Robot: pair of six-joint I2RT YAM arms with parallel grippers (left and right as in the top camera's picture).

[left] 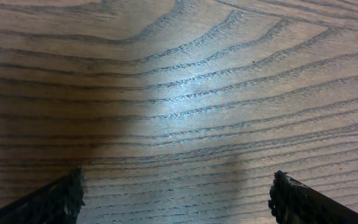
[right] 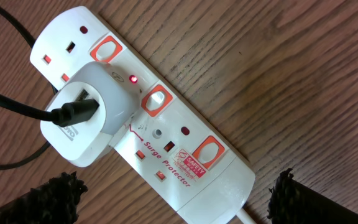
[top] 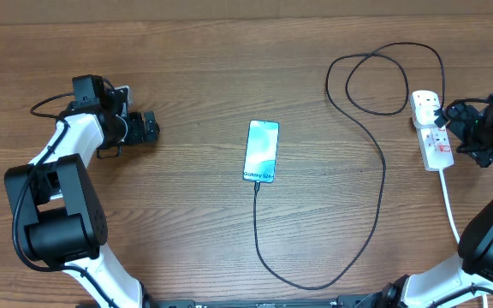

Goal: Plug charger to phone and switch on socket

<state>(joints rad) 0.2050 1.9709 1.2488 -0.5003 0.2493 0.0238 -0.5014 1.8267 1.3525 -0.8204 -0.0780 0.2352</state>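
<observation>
The phone (top: 262, 151) lies screen up at the table's middle, its blue-teal screen lit. The charger's thin black cable (top: 382, 197) runs from the phone's near end, loops across the table and reaches a white adapter (right: 87, 118) plugged into the socket. The socket (top: 432, 134) is a white power strip at the right, also in the right wrist view (right: 166, 130), with a small red light lit beside the adapter. My right gripper (right: 173, 199) is open, its fingertips either side of the strip's cord end. My left gripper (left: 176, 196) is open and empty over bare wood at the far left.
The strip's thick white cord (top: 450, 205) runs toward the near right edge. The cable's loops (top: 375, 81) lie at the back right. The table is brown wood grain (left: 179, 93).
</observation>
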